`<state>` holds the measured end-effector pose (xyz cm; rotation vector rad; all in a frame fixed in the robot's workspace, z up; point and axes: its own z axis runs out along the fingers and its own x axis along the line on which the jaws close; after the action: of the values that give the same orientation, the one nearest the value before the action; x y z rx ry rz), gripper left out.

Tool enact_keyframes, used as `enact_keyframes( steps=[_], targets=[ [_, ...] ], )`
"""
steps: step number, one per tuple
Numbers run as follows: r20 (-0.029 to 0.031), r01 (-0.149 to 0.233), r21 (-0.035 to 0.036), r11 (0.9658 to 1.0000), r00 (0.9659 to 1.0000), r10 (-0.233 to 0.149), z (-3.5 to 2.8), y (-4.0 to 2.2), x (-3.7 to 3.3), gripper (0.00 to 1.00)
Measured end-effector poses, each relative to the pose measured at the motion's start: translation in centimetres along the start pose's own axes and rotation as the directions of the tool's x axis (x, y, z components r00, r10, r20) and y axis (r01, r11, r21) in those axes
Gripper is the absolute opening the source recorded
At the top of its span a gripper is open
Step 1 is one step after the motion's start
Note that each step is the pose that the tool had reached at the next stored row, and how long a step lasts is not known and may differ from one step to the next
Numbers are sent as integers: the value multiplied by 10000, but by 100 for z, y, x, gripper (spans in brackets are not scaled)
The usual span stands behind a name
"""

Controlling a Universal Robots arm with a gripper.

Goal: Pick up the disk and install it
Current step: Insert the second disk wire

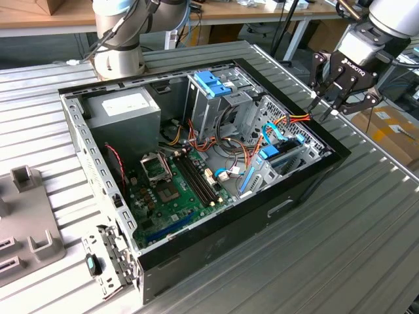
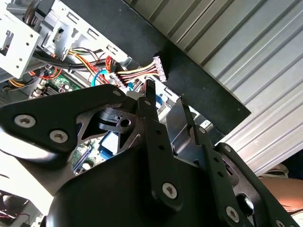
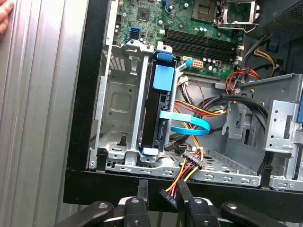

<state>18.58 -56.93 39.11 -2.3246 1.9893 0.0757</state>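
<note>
1. Crowding the open black computer case point(image 1: 288, 196) are a green motherboard point(image 1: 171, 190), a grey power-supply box point(image 1: 124, 110) and a tall metal cage with a blue bracket point(image 1: 213, 84).
2. Orange and yellow cable bundle point(image 3: 189, 163) spills over the case rim, its black plug point(image 3: 168, 196) lying between the fingers point(image 3: 142, 191).
3. Black gripper point(image 1: 325, 108) hangs above that rim, parted slightly, gripping nothing.
4. Dark disk in light-blue rails point(image 3: 156, 109) stands on edge in the silver drive bay point(image 3: 118, 104).
</note>
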Motion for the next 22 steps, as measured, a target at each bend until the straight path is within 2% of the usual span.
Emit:
enact_keyframes(
  steps=[8,13,17,18,22],
  targets=[
    [13,407,-37,9992,9992,-407,0,0,0,37],
    [36,1041,-93,9945,9946,-1041,0,-2,0,37],
    [62,1695,-149,9854,9855,-1694,0,-2,0,37],
    [73,1928,-169,9811,9812,-1927,0,-2,0,37],
    [98,2414,-210,9702,9704,-2412,0,-2,0,37]
  ],
)
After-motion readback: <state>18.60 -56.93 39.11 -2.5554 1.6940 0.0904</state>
